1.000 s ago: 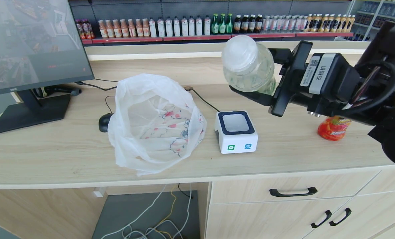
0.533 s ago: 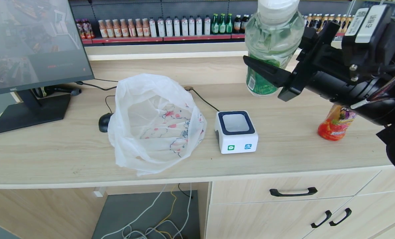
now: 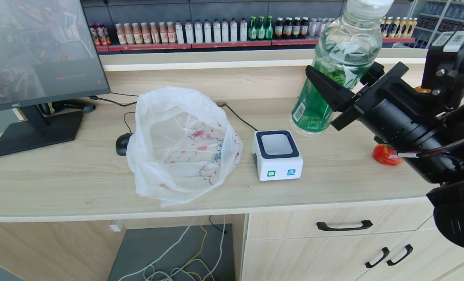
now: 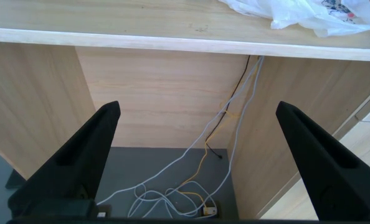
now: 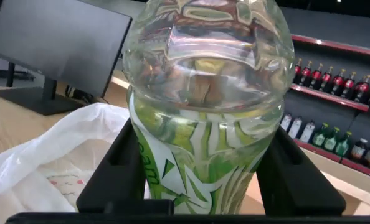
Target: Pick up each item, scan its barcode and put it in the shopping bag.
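My right gripper [image 3: 349, 88] is shut on a clear bottle with a green label [image 3: 335, 74], held upright and slightly tilted in the air above and right of the white barcode scanner [image 3: 277, 154]. A barcode shows low on the bottle's side facing left. The right wrist view has the same bottle [image 5: 203, 118] clamped between the black fingers [image 5: 119, 168]. A white plastic shopping bag [image 3: 183, 142] stands open on the counter left of the scanner. An orange-red bottle [image 3: 386, 155] on the counter is mostly hidden behind the right arm. My left gripper [image 4: 203, 168] hangs open above the counter's height.
A monitor [image 3: 40, 50] on a stand occupies the counter's back left, with a black mouse [image 3: 122, 143] and cables beside the bag. Shelves of bottles [image 3: 235, 29] line the back wall. Loose wires [image 4: 191, 193] lie on the floor under the counter [image 3: 333, 175].
The right arm has turned the bottle from lying cap-forward to upright, and carried it rightward. The orange-red bottle is now more hidden by the arm.
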Controlling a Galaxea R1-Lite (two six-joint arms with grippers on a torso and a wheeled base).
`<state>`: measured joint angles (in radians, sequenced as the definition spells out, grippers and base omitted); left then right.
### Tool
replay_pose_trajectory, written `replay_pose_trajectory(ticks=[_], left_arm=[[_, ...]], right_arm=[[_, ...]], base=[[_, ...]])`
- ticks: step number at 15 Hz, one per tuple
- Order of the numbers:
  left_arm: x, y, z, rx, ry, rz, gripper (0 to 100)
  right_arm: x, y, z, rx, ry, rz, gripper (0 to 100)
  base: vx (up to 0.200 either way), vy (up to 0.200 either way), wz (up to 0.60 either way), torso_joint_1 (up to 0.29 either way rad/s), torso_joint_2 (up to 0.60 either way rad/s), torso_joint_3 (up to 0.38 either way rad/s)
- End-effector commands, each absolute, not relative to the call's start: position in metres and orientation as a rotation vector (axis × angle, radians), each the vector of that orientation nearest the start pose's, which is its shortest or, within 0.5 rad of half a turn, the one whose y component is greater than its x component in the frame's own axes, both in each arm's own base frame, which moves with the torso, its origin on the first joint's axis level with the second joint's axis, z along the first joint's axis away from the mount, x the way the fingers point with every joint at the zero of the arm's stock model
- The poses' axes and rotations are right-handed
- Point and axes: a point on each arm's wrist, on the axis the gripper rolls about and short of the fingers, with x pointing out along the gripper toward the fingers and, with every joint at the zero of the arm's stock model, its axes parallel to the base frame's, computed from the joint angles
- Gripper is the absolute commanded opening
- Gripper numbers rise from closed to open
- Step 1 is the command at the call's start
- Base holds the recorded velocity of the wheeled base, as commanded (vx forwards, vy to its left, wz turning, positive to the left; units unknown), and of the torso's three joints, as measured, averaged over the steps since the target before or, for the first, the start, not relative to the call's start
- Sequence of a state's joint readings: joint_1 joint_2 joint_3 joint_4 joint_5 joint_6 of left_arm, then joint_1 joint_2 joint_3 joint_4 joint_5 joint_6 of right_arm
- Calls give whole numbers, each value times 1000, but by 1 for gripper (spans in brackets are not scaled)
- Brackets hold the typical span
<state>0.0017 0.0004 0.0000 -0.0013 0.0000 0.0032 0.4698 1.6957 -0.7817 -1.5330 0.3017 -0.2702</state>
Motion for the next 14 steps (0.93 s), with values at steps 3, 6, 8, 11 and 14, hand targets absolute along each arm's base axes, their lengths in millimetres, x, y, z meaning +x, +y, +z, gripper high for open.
replay_pose_trajectory(ticks=[3,6,8,11,14], left_arm=[[-23,0,76,3,-2,2,100],[-23,0,76,5,-2,2,100],[-23,0,76,5,-2,3,100],[-23,0,76,5,-2,2,100],[-23,0,76,6,-2,2,100]], right_arm=[[267,139,241,-82,-616,556,0],[266,138,234,-41,-566,474,0],[266,138,231,-32,-546,428,0],[266,140,230,-8,-528,361,0],[267,149,227,-4,-524,382,0]], base=[[0,0,0,0,0,0],[0,0,0,0,0,0],[0,0,0,0,0,0],[0,0,0,0,0,0],[0,0,0,0,0,0]])
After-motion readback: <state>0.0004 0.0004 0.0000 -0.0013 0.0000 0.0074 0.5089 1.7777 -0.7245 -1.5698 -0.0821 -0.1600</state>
